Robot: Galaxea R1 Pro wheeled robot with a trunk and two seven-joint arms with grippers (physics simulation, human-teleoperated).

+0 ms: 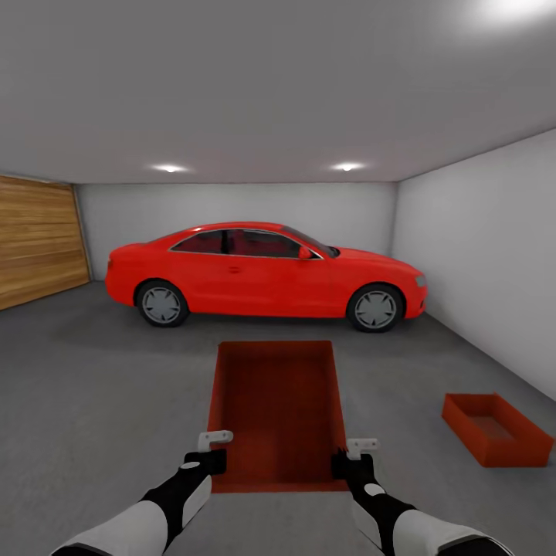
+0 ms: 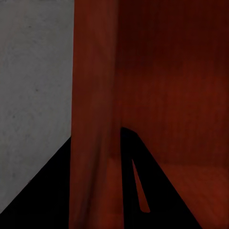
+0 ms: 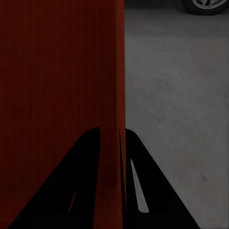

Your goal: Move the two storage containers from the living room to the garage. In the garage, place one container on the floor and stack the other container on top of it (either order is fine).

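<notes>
**Carried bin in the garage, second bin on the floor ahead right**

You hold one bin (image 1: pixel 279 409) out in front, open top facing you, above the grey floor (image 1: pixel 100 401). The left hand (image 1: pixel 214 440) is clamped on the bin's left wall near its near corner; in the left wrist view that wall (image 2: pixel 93 119) runs down between the two dark fingers (image 2: pixel 167 200). The right hand (image 1: pixel 361 445) is likewise closed on the right wall, and the right wrist view shows the wall's edge (image 3: pixel 117 95) pinched between its fingers (image 3: pixel 86 191). The second bin (image 1: pixel 496 428) sits upright on the floor, well apart to the right, near the white side wall (image 1: pixel 479 255). A red car (image 1: pixel 266 274) stands across the room beyond both bins, and a wood-slat door (image 1: pixel 38 239) closes the far left.

Judged stage: transport not yet done, stacking not yet begun.

Hazards from here:
- Each hand grips only a thin wall near one end, so the far end overhangs. A quick turn toward the second bin could let the bin pivot or slip in the grip.
- The two bins look identical, so the carried one may nest, jam crooked or ride on a rim if you lower it misaligned.
- The carried bin hides the floor below it, so you may misjudge height and knock the second bin aside.
- Swinging right brings you near the side wall.
</notes>
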